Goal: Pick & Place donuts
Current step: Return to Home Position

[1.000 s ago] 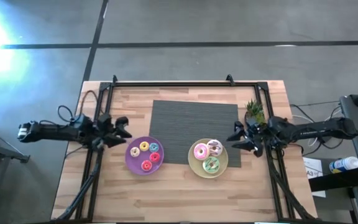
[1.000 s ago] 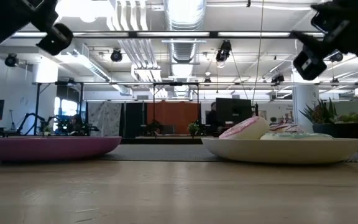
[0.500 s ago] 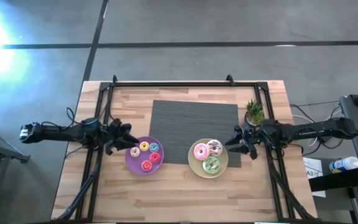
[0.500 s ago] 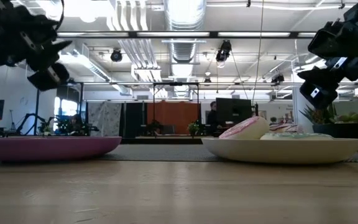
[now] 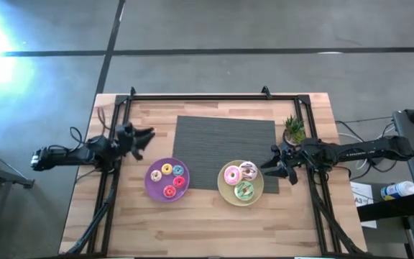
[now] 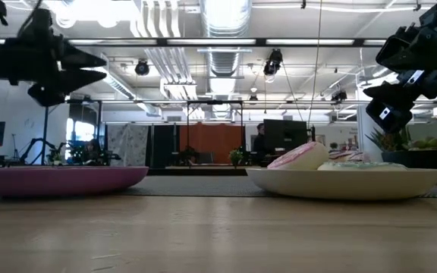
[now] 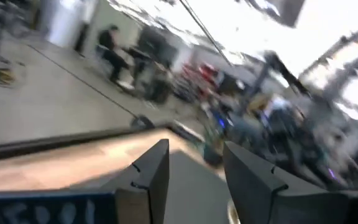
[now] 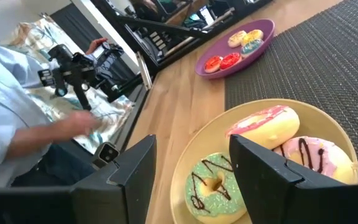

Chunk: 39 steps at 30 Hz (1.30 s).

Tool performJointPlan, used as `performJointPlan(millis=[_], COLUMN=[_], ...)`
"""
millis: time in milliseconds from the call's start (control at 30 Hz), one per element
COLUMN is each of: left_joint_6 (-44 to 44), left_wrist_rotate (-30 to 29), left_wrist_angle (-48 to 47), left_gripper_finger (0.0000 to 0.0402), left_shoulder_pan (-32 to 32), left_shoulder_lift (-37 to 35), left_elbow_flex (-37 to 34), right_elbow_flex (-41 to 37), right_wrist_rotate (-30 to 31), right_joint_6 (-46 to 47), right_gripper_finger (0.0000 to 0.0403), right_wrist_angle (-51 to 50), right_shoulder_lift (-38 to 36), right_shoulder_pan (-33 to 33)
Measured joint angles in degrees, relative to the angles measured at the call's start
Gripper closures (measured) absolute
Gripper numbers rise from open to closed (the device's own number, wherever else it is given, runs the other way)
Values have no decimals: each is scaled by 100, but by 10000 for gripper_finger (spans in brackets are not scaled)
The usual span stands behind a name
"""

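Observation:
Three larger donuts, pink, white with dark streaks and green, lie on the pale-yellow plate. Several tinier ones, among them yellow, blue and red, lie on the purple plate. My right gripper hovers open just right of the yellow plate, above its rim; its wrist view shows the pink and green donuts ahead of its fingers. My left gripper is open in the air, left of and beyond the purple plate, held roughly level.
A dark ribbed mat lies between and behind the plates. A small potted plant stands just beyond my right arm. Black frame rails run along the table's far and side edges. A person's sleeve and hand show beyond the table's near edge.
My left gripper has drawn away from the purple plate's left rim toward the far edge and tipped up from a downward slant to nearly level. My right gripper came down, then held still. The donuts and plates have not moved.

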Motion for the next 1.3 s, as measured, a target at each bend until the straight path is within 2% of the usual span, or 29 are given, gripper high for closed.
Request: performJointPlan(millis=[133, 1000, 1233, 1300], left_joint_6=[-10, -9, -9, -9], left_wrist_rotate=[-517, -547, -545, -543], left_wrist_angle=[-55, -200, -202, -202], left_gripper_finger=[277, 278, 278, 278], left_shoulder_pan=[-2, -2, -2, -2], left_shoulder_lift=[0, 219, 219, 219], left_elbow_flex=[-2, -2, -4, -4], right_elbow_flex=[0, 2, 2, 2], right_wrist_rotate=[0, 6, -30, 13], right_joint_6=[1, 0, 20, -271], right_gripper_finger=[209, 209, 209, 209], right_wrist_angle=[2, -10, -421, -573], right_shoulder_lift=[2, -5, -828, -1153], right_shoulder_pan=[0, 3, 35, 42])
